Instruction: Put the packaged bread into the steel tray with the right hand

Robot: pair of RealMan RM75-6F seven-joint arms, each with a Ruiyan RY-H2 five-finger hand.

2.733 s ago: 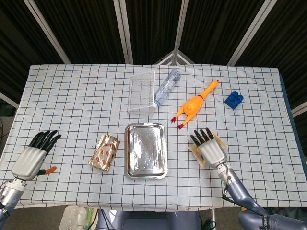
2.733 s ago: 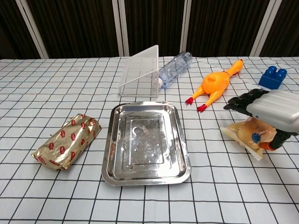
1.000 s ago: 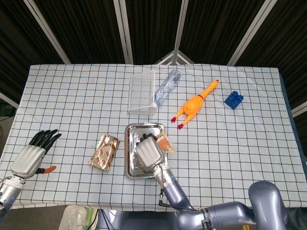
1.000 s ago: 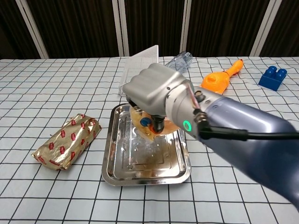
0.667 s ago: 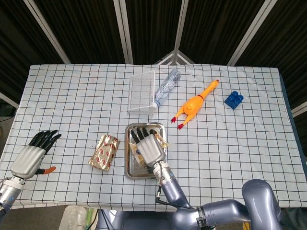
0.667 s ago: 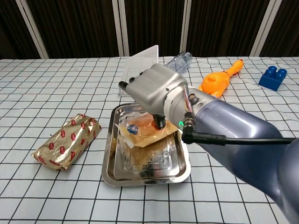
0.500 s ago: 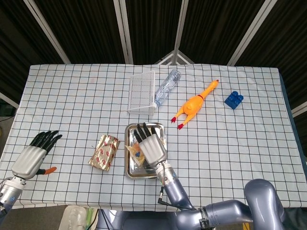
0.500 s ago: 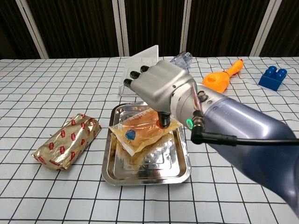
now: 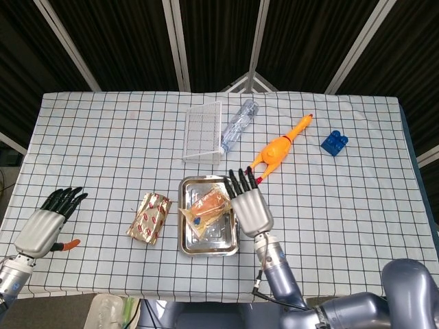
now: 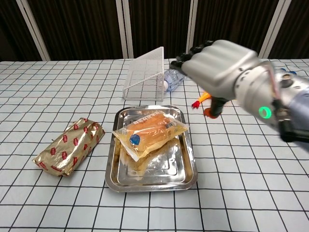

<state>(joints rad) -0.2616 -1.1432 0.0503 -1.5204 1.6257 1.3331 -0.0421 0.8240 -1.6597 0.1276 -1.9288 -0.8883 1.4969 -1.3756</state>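
Note:
The packaged bread, a clear bag with an orange-brown loaf and a blue sticker, lies in the steel tray, one corner over the tray's left rim. My right hand hovers raised just right of the tray, fingers extended and apart, holding nothing. My left hand rests at the table's near left edge, empty, fingers stretched out; only the head view shows it.
A gold-and-red foil packet lies left of the tray. Behind the tray stand a white wire basket and a clear bottle. An orange rubber chicken and a blue block lie at the back right.
My right hand carried the bread from the table's right side to the tray, let it go there, then lifted and drew away to the right. The left hand stayed put.

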